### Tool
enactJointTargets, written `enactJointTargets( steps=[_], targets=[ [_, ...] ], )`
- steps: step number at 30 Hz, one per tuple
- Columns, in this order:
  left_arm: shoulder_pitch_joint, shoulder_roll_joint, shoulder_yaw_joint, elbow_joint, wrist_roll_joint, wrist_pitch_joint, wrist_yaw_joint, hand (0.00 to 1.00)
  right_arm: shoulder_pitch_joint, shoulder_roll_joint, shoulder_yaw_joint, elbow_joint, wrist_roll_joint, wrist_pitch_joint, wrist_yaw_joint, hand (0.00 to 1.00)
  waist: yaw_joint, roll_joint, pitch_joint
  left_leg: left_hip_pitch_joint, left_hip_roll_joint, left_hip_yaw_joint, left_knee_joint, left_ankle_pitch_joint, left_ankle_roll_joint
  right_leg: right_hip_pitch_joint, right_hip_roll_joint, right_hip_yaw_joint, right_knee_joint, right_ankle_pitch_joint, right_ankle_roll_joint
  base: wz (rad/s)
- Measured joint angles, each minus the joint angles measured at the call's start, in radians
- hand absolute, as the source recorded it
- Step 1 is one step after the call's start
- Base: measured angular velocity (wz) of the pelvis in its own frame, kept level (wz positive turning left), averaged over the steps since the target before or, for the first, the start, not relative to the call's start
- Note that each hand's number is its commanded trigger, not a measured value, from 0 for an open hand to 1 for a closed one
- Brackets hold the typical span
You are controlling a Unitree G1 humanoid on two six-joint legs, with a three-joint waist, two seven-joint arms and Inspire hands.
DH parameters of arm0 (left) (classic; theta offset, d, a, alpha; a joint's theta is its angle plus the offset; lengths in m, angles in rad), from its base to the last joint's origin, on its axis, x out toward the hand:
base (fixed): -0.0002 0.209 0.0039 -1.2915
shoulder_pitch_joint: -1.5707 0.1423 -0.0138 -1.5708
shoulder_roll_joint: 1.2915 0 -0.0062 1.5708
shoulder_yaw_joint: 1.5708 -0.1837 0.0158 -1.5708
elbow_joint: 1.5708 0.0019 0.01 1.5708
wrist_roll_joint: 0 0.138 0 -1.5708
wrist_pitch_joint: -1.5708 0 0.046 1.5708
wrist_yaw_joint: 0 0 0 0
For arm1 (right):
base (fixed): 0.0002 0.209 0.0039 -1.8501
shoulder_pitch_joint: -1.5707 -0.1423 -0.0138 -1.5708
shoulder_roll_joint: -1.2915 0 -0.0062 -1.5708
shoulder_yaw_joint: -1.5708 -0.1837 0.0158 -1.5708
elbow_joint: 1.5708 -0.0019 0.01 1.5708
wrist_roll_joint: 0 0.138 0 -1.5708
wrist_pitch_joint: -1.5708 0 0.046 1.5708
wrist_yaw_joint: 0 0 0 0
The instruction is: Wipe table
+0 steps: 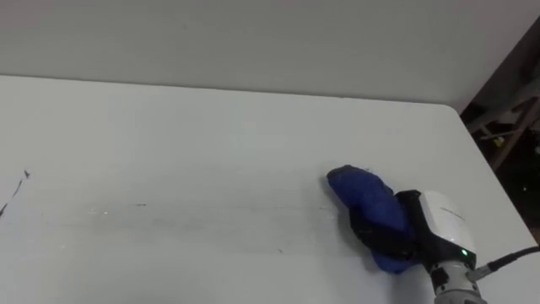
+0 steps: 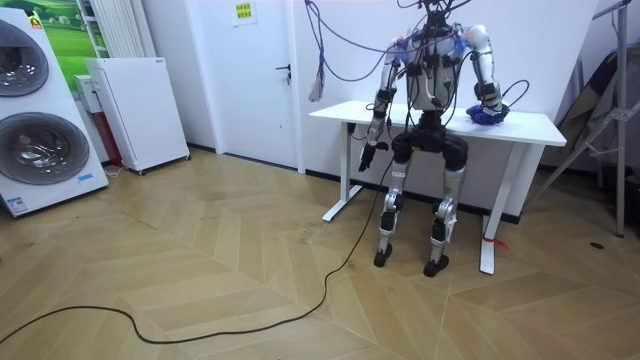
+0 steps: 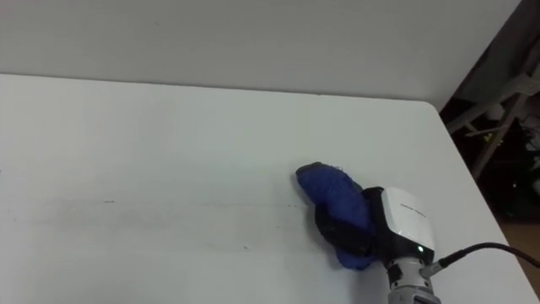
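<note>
Where the white table nears its right edge, the blue cloth lies bunched on the top, and the right hand rests on it with its dark fingers bent down into the folds, grasping the cloth. Blue shows past the fingertips towards the far side and again under the palm on the near side. No writing shows on the table top. On the upper part of the door hangs a small yellow sign, too small to read. A washing machine stands at the room view's left with its round door closed and a pale sticker low on its front, also unreadable. A white ribbed unit stands beside it. The cloth sits near the table's right edge and well back from the far edge, which runs along the wall to a rounded far right corner. To the cloth's left the top stretches wide and bare, broken by a few faint streaks and a small dark mark at the view's left side. Past the right edge stands a dark frame. The robot stands upright at the table's near side, and its left hand hangs by its side below the table top; whether that hand is released or clenched I cannot tell.
</note>
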Motion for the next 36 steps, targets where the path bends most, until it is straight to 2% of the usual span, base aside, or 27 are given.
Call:
enactJointTargets(
  steps=[5, 8, 10, 11, 16, 20, 23, 27, 31, 33, 36],
  targets=[
    [0.001, 0.002, -0.01, 0.0, -0.001, 0.0, 0.001, 0.0, -0.01, 0.0, -0.022, 0.05, 0.063, -0.007, -0.036, 1.0, -0.018, 0.0, -0.0006, 0.0, 0.0, 0.0, 0.005, 0.0, 0.0, 0.001, 0.0, 0.001, 0.001, 0.0, 0.0, 0.0],
    [-0.001, 0.002, -0.009, 0.0, -0.001, -0.003, 0.002, 0.0, -0.011, -0.001, -0.064, 0.072, 0.09, -0.014, -0.041, 1.0, -0.02, 0.003, -0.001, 0.0, 0.0, 0.0, 0.003, 0.0, 0.0, 0.0, -0.001, 0.002, 0.004, -0.002, -0.002, 0.0],
    [-0.001, 0.002, -0.008, 0.0, 0.002, -0.003, 0.002, 0.0, -0.01, -0.001, -0.099, 0.072, 0.093, -0.014, -0.043, 0.3, -0.026, 0.006, -0.0006, 0.0, 0.0, 0.0, 0.003, 0.0, -0.001, -0.001, -0.001, 0.002, 0.006, -0.004, -0.004, 0.0],
    [-0.001, 0.002, -0.006, 0.0, 0.003, -0.003, 0.001, 0.0, -0.01, -0.001, -0.111, 0.072, 0.092, -0.015, -0.043, 0.0, -0.029, 0.006, -0.001, 0.0, 0.0, 0.0, 0.003, 0.0, -0.001, 0.0, -0.001, 0.002, 0.006, -0.004, -0.004, 0.0],
    [0.005, -0.001, 0.036, -0.029, 0.003, -0.003, -0.016, 0.0, -0.012, -0.001, -0.233, 0.071, 0.095, -0.019, -0.066, 0.0, -0.045, 0.007, -0.0015, 0.001, 0.0, 0.001, 0.006, 0.0, -0.001, -0.001, -0.001, 0.004, 0.007, -0.005, -0.003, 0.0],
    [0.004, 0.001, 0.048, -0.03, 0.003, -0.004, -0.029, 0.0, -0.012, -0.005, -0.256, 0.072, 0.134, -0.019, -0.1, 0.0, -0.052, 0.004, 0.0003, 0.001, -0.001, 0.002, 0.008, 0.0, -0.001, -0.002, -0.002, 0.006, 0.008, -0.006, -0.003, -0.01],
    [0.002, 0.004, 0.063, -0.036, 0.001, -0.019, -0.035, 0.0, -0.013, -0.005, -0.277, 0.079, 0.163, -0.025, -0.118, 0.0, -0.053, -0.001, -0.0003, 0.0, -0.002, 0.007, 0.006, 0.0, -0.001, -0.014, -0.003, 0.012, 0.024, -0.014, -0.004, -0.06],
    [0.036, 0.003, 0.09, -0.072, 0.0, -0.024, -0.035, 0.0, -0.016, -0.015, -0.34, 0.172, 0.265, -0.034, -0.155, 0.0, -0.057, -0.013, -0.0003, 0.005, -0.004, 0.007, 0.007, 0.0, -0.001, -0.015, -0.007, 0.012, 0.036, -0.024, -0.003, 0.01],
    [0.063, 0.004, 0.121, -0.07, -0.015, -0.024, -0.025, 0.0, -0.019, -0.024, -0.404, 0.266, 0.304, -0.036, -0.206, 0.0, -0.085, -0.023, 0.0015, 0.005, -0.006, 0.005, 0.005, 0.0, -0.001, -0.014, -0.009, 0.01, 0.039, -0.028, -0.002, 0.02],
    [0.064, 0.004, 0.123, -0.065, -0.043, -0.024, -0.024, 0.0, -0.025, -0.031, -0.42, 0.331, 0.37, -0.036, -0.226, 0.0, -0.095, -0.029, 0.0005, 0.007, -0.007, 0.006, 0.005, 0.0, -0.001, -0.012, -0.012, 0.01, 0.041, -0.029, -0.001, 0.0],
    [0.064, 0.004, 0.133, -0.064, -0.045, -0.024, -0.024, 0.0, -0.027, -0.036, -0.452, 0.403, 0.45, -0.033, -0.25, 0.0, -0.102, -0.032, 0.0043, 0.014, -0.009, 0.019, 0.004, 0.0, 0.0, -0.012, -0.011, 0.019, 0.041, -0.029, -0.001, -0.08]
  ],
)
